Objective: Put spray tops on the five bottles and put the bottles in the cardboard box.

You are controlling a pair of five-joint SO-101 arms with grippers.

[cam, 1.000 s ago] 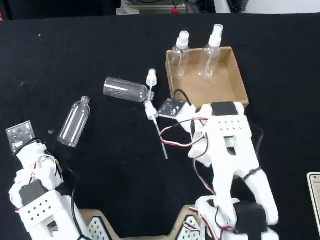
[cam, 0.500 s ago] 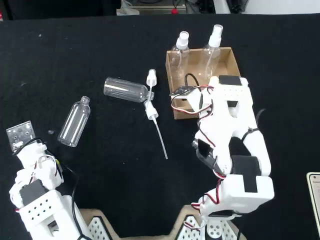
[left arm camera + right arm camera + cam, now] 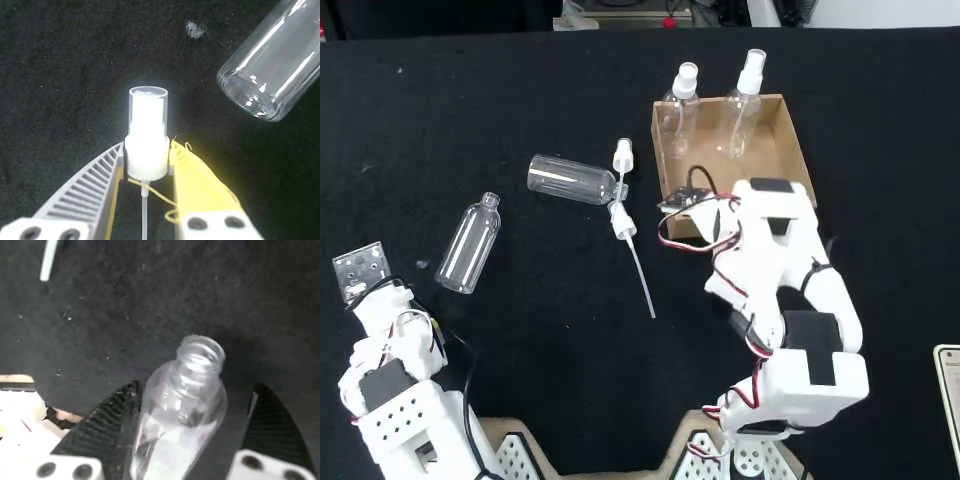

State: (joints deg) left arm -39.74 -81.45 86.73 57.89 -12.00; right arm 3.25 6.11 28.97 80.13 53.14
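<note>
Bottles: two of five done by my read. Two capped bottles (image 3: 678,110) stood upright in the cardboard box (image 3: 790,165), against its far wall. Nothing else seen inside, though the right arm overlapped the box's near edge. A third bottle (image 3: 182,405), neck bare, sat between the fingers of the right gripper (image 3: 196,389). Those fingers were spread, one against the bottle's shoulder and the other apart from it, so not clamped. Left gripper (image 3: 147,146) was clenched on a spray top (image 3: 147,115) at the collar, with the cap poking out past the fingertips and the dip tube running back between the fingers. Beyond those fingertips and off to one side lay the base of a bare bottle (image 3: 265,75), apart from the top. The other bare bottle (image 3: 570,180) lay on its side on the table (image 3: 520,90), well away from either gripper's fingers, with two loose spray tops (image 3: 620,220) just beside its neck. Left to do, as I judged it: three tops fitted, three bottles boxed.
</note>
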